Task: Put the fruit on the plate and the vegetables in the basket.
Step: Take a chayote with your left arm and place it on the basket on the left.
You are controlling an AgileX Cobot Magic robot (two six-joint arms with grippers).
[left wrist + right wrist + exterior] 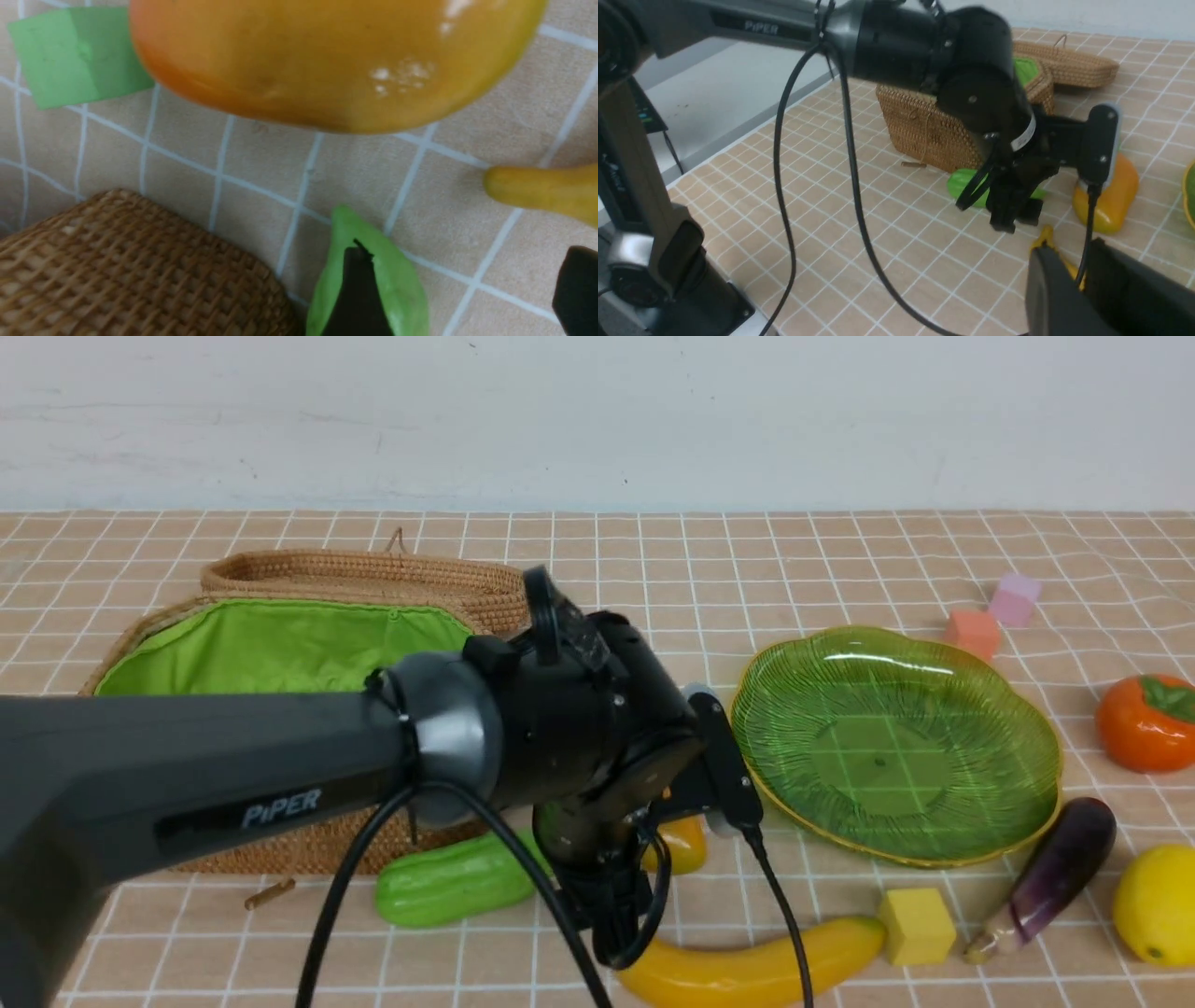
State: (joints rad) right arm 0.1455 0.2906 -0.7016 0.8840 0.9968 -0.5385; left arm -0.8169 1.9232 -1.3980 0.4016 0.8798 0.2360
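Wicker and green lining mark the basket (280, 644) at the far left, its lid (373, 579) folded open behind. The left arm (233, 784) is stretched across it. The left gripper (467, 298) is held low over the cloth (840, 551) with its jaws spread and nothing clamped; one finger (357, 294) is seen over the light-green gourd (448, 887). The mango (686, 845) lies just beside, the banana (747, 971) nearer the front. Right of centre the plate (896, 747) is set. The eggplant (1050, 877), persimmon (1146, 723) and lemon (1158, 905) are found beyond it, on the cloth. Whether the right gripper (1085, 261) is parted cannot be told
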